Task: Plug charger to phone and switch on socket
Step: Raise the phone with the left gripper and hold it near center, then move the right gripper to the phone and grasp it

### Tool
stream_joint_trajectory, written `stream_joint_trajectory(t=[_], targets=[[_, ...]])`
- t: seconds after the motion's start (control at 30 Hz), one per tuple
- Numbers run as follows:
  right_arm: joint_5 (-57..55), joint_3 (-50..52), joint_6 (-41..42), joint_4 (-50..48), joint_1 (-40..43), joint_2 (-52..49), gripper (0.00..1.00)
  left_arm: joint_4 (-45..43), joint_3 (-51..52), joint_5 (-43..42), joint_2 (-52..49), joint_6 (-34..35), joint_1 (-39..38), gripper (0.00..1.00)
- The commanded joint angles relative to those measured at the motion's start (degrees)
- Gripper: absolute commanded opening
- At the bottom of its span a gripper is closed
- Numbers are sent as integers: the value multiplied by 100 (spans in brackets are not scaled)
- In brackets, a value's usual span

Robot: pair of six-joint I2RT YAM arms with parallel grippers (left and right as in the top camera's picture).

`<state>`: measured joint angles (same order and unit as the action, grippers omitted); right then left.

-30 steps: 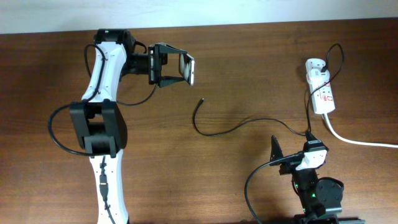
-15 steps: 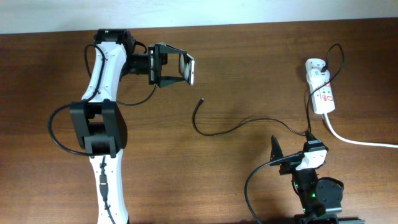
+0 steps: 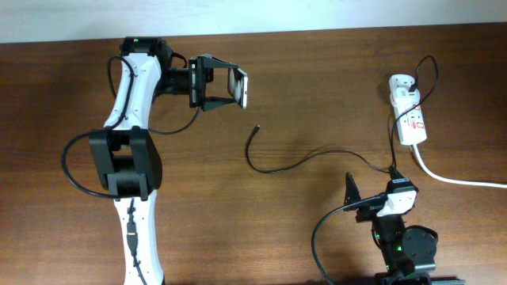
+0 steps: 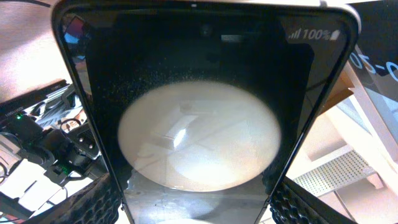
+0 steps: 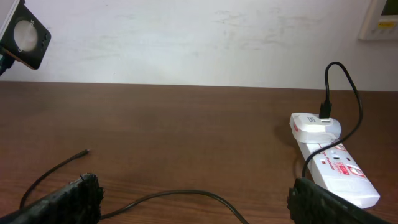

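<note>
The bench (image 3: 317, 71) lay bare across its middle, and the charger (image 3: 285, 168) ended in a connector tip (image 3: 256, 127) with open wood on every side. Its thin cable snaked across the way to the socket (image 3: 412, 123) and arched above one end of it, while the thick white cord (image 3: 455, 181) barred the right edge. The left arm (image 3: 131, 95) and the raised phone (image 3: 240, 87) filled the far left.

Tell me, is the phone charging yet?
Not yet. Done: the charger is plugged into the socket. In hand: the left end effector holds the phone. Left: the charger's tip lies loose on the table, unplugged; the right end effector is open, apart from the socket.
</note>
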<state>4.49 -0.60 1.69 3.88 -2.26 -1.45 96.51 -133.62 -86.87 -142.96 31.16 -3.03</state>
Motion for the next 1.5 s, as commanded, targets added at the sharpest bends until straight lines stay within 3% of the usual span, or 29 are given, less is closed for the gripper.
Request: stream_joint_trajectory(t=[0.0, 0.57, 0.77, 0.83, 0.93, 1.07, 1.23, 1.47], targets=[[-28, 28, 28, 28, -35, 17, 99, 24, -144, -330, 24, 76, 31, 10], [-28, 28, 28, 24, -35, 17, 99, 22, -144, -315, 24, 74, 31, 6], [205, 28, 83, -66, -35, 17, 99, 22, -144, 557, 24, 74, 7, 5], [282, 2, 717, -59, -35, 15, 99, 22, -144, 1032, 24, 74, -20, 5], [396, -260, 979, 98, -35, -136, 99, 13, -144, 1255, 24, 74, -125, 4], [662, -1117, 979, 501, -35, -1119, 99, -44, -144, 1432, 24, 74, -256, 3], [1248, -2855, 977, 1217, -35, -3283, 99, -42, -144, 1604, 24, 76, -299, 1], [2009, -5713, 970, 3294, -35, -5643, 99, -42, -144, 1600, 24, 81, -299, 1]])
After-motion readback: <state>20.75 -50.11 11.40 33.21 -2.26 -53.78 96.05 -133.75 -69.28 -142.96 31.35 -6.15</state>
